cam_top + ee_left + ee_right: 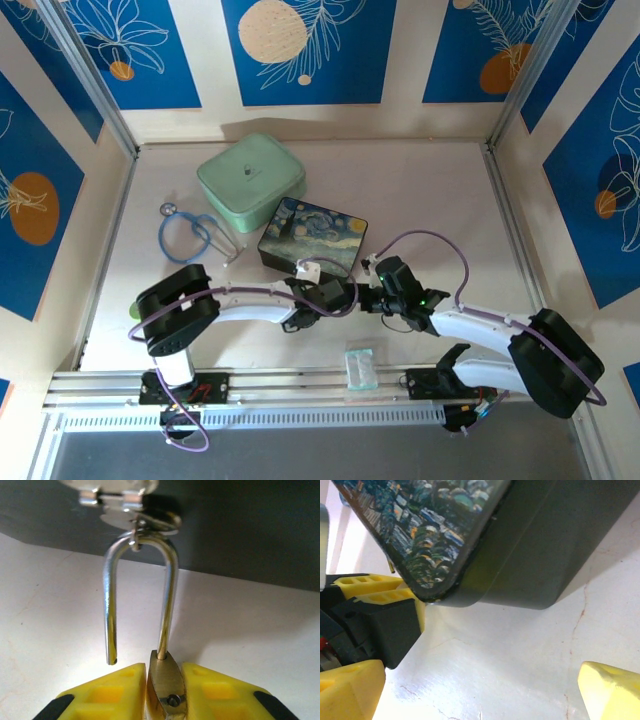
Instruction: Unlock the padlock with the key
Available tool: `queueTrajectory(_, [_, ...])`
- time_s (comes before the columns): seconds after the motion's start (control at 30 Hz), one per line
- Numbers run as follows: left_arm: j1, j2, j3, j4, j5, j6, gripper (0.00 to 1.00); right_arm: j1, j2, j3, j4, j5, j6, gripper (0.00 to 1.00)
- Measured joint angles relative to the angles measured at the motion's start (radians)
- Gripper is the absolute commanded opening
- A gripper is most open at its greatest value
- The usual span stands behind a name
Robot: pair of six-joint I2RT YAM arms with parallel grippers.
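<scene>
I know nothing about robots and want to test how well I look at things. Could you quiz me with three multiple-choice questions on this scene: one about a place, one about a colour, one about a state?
1. Where does the padlock hang?
A. from a wall hook
B. from the clasp of the painted box
C. from a door handle

2. What colour is the rounded case behind the painted box?
A. red
B. black
C. mint green

3. How does the padlock's shackle stand?
A. one leg free of the body
B. both legs seated in the body
C. taken off altogether

Answers:
1 B: the shackle loops through the metal clasp on the box's dark side.
2 C: the top view shows it pale green.
3 A: in the left wrist view, one leg ends in open air beside the brass body.
</scene>
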State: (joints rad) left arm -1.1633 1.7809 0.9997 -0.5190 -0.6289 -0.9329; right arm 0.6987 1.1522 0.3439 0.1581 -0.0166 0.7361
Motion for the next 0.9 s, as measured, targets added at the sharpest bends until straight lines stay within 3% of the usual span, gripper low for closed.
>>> queueTrajectory(0.9, [-0.056,0.049,0.089,-0.092,-0.008,-0.011,0.25,-0.016,-0.045,-0.015,-0.045,0.036,0.001,0.99])
